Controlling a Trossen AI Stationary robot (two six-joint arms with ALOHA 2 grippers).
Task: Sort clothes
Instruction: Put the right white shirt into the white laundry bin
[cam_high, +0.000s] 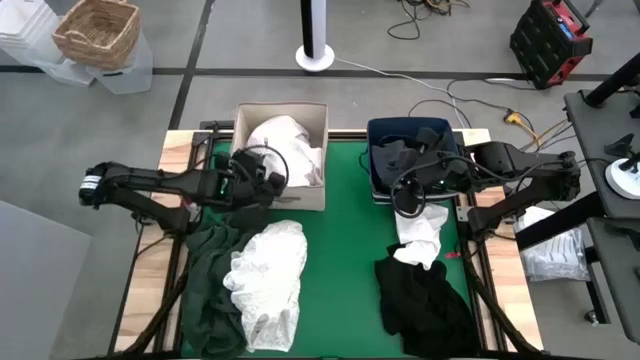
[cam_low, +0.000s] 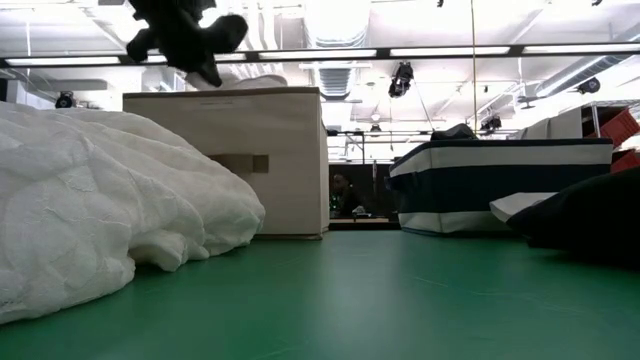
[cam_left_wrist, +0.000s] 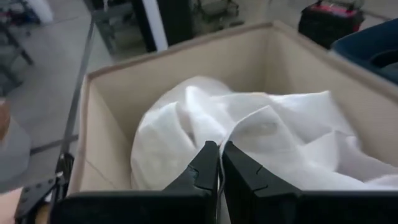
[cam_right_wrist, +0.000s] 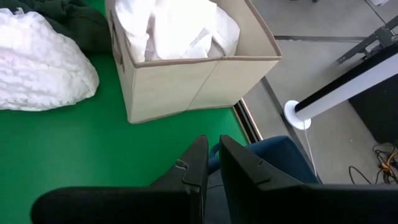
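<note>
The left end effector, fingers closed on an edge of white cloth, hangs over the beige box at 11 o'clock on the desk; white clothes lie in the box right under it. The right end effector, closed on dark cloth, hovers over the navy bin at 1 o'clock. On the desk: one dark green garment and one white one at 7 o'clock, one white and one black at 5. The left wrist view shows most closely how the box's white clothes are folded
</note>
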